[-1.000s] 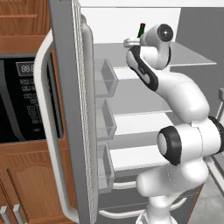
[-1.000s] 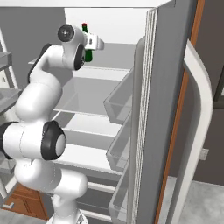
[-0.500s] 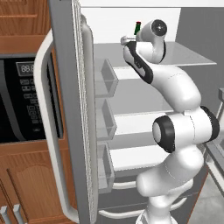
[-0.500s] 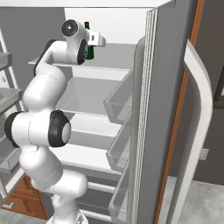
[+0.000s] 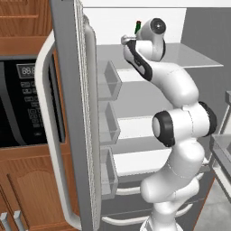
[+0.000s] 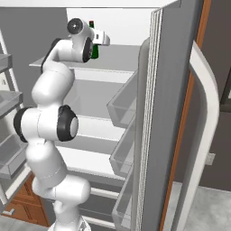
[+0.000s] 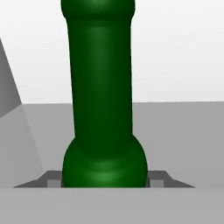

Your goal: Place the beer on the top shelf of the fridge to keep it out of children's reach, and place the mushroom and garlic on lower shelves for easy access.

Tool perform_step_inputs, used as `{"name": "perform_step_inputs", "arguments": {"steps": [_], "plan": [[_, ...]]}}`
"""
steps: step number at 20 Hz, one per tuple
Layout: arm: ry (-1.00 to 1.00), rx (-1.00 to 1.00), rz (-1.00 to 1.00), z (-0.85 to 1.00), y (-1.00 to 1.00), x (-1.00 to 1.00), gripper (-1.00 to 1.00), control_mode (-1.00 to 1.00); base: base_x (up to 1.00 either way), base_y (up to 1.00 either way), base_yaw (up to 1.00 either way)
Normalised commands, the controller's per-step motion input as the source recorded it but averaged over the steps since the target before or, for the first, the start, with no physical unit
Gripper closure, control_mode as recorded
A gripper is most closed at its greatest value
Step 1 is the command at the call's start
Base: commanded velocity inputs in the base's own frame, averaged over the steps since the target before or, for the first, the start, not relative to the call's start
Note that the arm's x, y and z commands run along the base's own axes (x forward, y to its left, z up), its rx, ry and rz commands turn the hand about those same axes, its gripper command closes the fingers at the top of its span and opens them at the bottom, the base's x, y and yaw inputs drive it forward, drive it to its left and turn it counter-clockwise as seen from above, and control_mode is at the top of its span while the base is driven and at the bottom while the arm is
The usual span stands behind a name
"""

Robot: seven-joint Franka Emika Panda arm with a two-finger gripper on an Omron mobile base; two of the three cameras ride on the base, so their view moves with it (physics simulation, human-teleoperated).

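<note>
Green beer [image 7: 99, 100] upright, grasped by the hand [image 7: 105, 183], above the top shelf [image 5: 198, 57], inside the fridge [image 5: 67, 90].

Flat, even rendered light, no glare; the dark green glass bottle [image 7: 99, 96] shows soft sheen, edges slightly blurred.

Both base views flank arm, facing open fridge [image 5: 67, 113]; hand view very close on beer [image 7: 101, 96], apparently upright.

Kitchen: open fridge [image 5: 67, 90], built-in microwave [image 5: 20, 103] (wood cabinets [image 5: 27, 189]).
</note>
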Motion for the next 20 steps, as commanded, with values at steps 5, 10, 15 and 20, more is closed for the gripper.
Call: {"name": "perform_step_inputs", "arguments": {"steps": [5,10,15,20], "plan": [[0.00,0.00,0.00,-0.31,0.05,0.25,-1.00,-1.00,0.00,0.00,0.00],[-0.02,0.00,0.00,-0.22,0.00,0.00,-1.00,-1.00,0.00,0.00,0.00],[-0.06,0.00,0.00,-0.08,0.00,-0.07,-1.00,-1.00,0.00,0.00,0.00],[-0.06,0.00,0.00,-0.02,0.00,-0.46,-1.00,-1.00,0.00,0.00,0.00]]}}
